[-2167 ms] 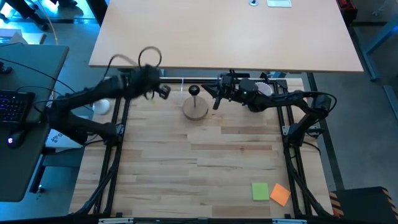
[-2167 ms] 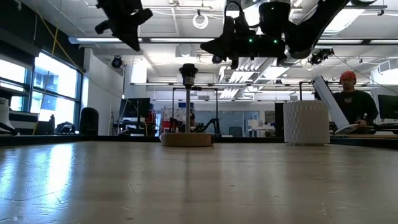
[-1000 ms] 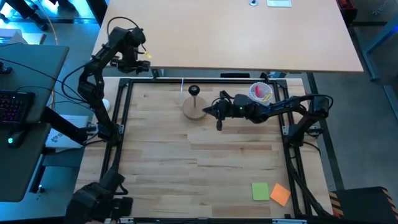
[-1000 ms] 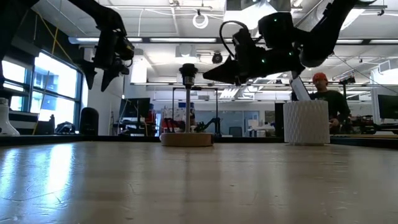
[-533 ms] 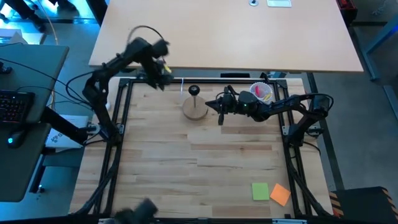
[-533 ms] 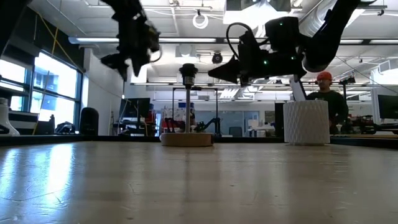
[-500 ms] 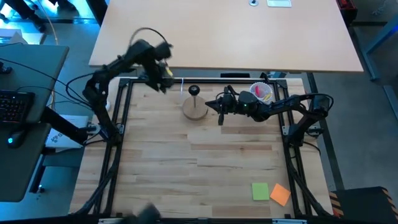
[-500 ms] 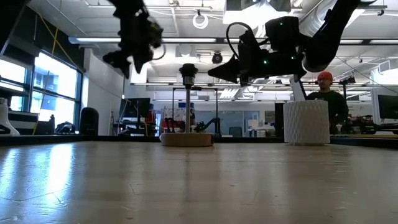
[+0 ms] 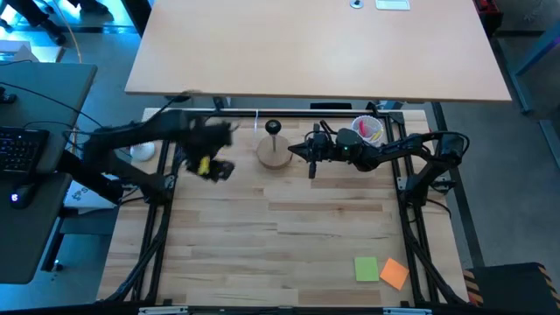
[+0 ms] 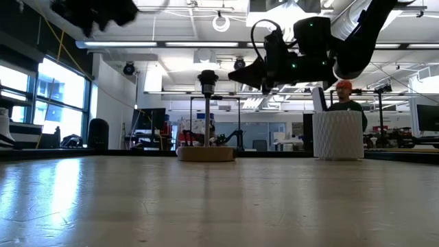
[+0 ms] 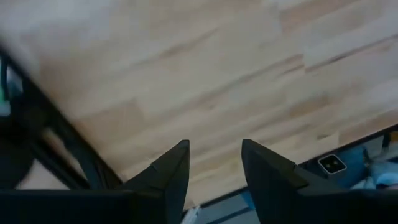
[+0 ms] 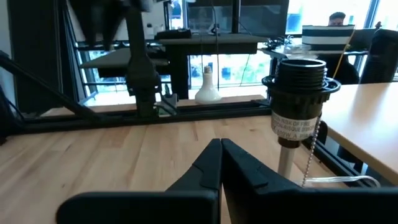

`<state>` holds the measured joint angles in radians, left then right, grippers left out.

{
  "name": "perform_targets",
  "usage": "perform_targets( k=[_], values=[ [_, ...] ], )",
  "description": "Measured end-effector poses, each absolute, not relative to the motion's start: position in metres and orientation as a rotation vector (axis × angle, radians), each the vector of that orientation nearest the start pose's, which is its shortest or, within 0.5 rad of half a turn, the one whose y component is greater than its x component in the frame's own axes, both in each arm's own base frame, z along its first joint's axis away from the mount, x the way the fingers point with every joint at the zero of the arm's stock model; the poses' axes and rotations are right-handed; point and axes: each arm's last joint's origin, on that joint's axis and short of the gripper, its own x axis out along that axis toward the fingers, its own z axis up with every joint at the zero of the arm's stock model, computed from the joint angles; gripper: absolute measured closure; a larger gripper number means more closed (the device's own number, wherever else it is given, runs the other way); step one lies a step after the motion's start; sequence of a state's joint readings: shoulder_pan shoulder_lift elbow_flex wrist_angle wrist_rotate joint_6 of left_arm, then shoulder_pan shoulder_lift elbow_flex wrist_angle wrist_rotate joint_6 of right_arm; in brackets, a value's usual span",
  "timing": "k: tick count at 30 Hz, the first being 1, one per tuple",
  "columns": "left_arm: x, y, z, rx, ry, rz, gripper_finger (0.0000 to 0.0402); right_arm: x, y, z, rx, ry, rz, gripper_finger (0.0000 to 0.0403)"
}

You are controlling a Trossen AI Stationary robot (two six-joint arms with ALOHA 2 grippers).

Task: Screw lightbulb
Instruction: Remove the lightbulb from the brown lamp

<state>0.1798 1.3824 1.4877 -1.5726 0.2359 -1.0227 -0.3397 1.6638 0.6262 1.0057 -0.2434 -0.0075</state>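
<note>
Your left gripper (image 9: 213,163) has swung down left of the round wooden stand (image 9: 275,154), jaws apart and empty, near the small white frosted lightbulb (image 9: 143,150); your right gripper (image 9: 308,152) waits closed just right of it.

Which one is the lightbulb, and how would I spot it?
Start at the wooden table and go to its far left edge, just outside the black frame. The lightbulb sits there: small, round, plain white. The white cup holds coloured things, and the wooden stand carries a black socket.

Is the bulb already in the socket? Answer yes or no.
No: the socket stands empty in the right wrist view, and the bulb sits far behind it at the table's edge.
</note>
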Motion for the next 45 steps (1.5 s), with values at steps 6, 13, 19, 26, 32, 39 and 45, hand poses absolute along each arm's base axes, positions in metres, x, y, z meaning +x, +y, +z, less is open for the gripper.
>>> perform_targets(
  k=[6, 13, 19, 26, 32, 39, 45],
  values=[
    [0.164, -0.035, 0.368, -1.228, 1.214, 0.843, 0.0270, 0.301, -0.099, 0.186, 0.002, 0.003, -0.096, 0.0402],
    [0.115, -0.067, 0.352, -1.347, 1.216, 0.944, 0.0271, 0.301, -0.099, 0.189, 0.015, -0.030, -0.091, 0.0402],
    [0.085, -0.075, 0.325, -1.399, 1.535, 1.010, 0.0271, 0.301, -0.099, 0.190, 0.016, -0.035, -0.087, 0.0402],
    [0.056, -0.083, 0.302, -1.275, 2.019, 1.008, 0.0271, 0.301, -0.099, 0.190, 0.022, -0.037, -0.086, 0.0402],
    [0.038, -0.086, 0.285, -1.064, 2.108, 0.981, 0.0271, 0.301, -0.099, 0.190, 0.037, -0.039, -0.086, 0.0402],
    [0.021, -0.090, 0.282, -0.898, 1.968, 0.991, 0.0271, 0.301, -0.099, 0.192, 0.053, -0.063, -0.086, 0.0402],
    [0.012, -0.091, 0.282, -0.797, 1.979, 0.933, 0.0271, 0.300, -0.099, 0.196, 0.053, -0.101, -0.085, 0.0402]
  ],
)
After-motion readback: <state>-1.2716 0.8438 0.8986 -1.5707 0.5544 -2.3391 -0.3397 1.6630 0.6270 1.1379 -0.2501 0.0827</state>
